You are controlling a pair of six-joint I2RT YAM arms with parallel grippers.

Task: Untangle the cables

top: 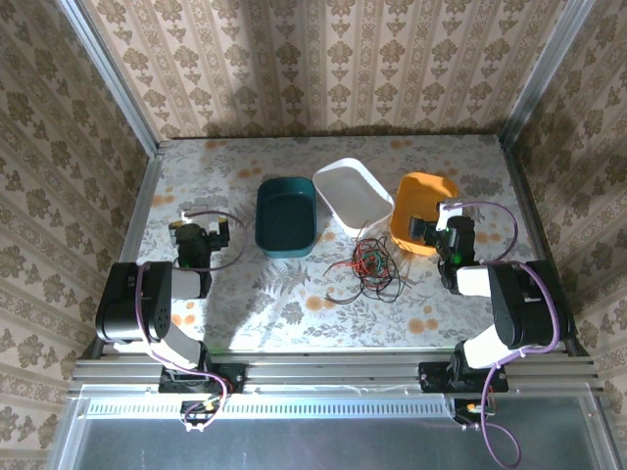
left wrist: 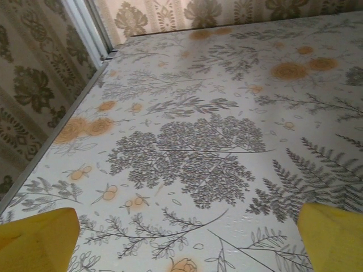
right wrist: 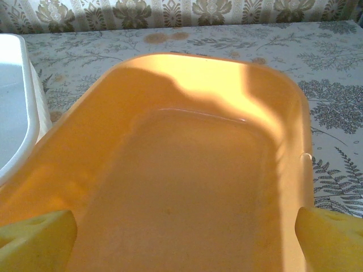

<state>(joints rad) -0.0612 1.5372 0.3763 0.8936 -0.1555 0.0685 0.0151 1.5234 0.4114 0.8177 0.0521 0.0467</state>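
The cables (top: 370, 266) lie in 1 loose knot of red, green and dark strands on the table (top: 284, 308), just in front of the white bin (top: 351, 192) and between the teal bin (top: 286, 217) and the orange bin (top: 427, 193). Neither arm is over them. The left gripper (top: 203, 235) hangs wide open above bare table, well apart from the knot. The right gripper (top: 438, 227), also spread wide, sits over the orange bin, so a straight descent would likely strike its floor or rim and shove it. A pinch into the middle of the knot would probably lift the whole bundle, and dragging strands could snag a bin wall. No brand, label or writing can be read.
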